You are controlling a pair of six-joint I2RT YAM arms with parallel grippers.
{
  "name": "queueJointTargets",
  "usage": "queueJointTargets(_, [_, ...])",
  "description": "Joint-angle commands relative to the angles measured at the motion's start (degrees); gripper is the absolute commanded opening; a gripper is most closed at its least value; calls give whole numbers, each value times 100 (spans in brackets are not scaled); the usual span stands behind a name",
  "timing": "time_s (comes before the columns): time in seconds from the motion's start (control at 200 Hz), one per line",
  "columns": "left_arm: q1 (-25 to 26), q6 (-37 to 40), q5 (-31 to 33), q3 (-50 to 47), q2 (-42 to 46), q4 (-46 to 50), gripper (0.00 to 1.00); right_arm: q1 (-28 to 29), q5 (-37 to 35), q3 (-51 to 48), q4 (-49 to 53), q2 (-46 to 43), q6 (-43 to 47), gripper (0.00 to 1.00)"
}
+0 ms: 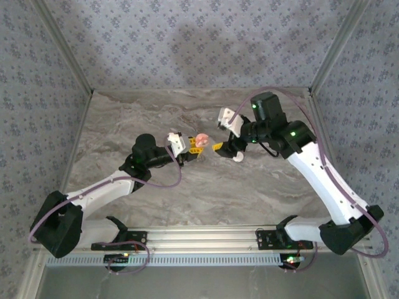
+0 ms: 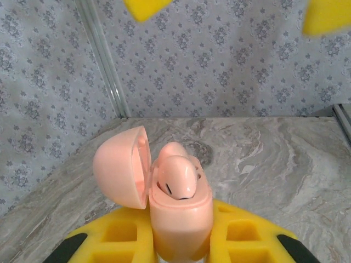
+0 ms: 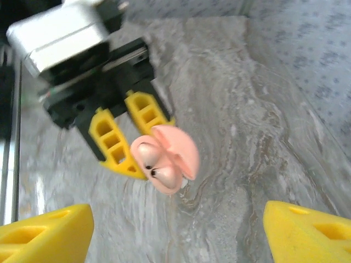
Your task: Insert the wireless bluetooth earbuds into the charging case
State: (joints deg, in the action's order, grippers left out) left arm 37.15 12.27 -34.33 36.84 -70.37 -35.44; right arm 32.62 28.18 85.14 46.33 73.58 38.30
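While clamping the case (image 2: 181, 211) in the left gripper (image 1: 192, 152), lid (image 2: 122, 167) flipped open, hovers just beside with the right gripper (image 1: 227, 152) spread wide.

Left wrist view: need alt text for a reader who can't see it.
An open salmon-pink charging case, lid swung left, stands clamped between the left gripper's yellow fingers with two pink earbuds seated inside. Behind lie a grey marble table and floral wallpaper; the right gripper's yellow fingertips poke in at the top edge.
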Motion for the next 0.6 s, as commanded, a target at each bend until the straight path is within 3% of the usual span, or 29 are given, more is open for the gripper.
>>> queueJointTargets(0.0, [22, 155, -183, 254, 235, 90, 10, 236, -204, 516, 894, 479, 1753, 83])
queueJointTargets(0.34, [24, 210, -232, 280, 304, 178, 10, 428, 1, 819, 805, 1155, 1964, 82])
queueJointTargets(0.595, [26, 179, 19, 273, 259, 196, 10, 433, 366, 880, 1354, 1034, 2076, 67])
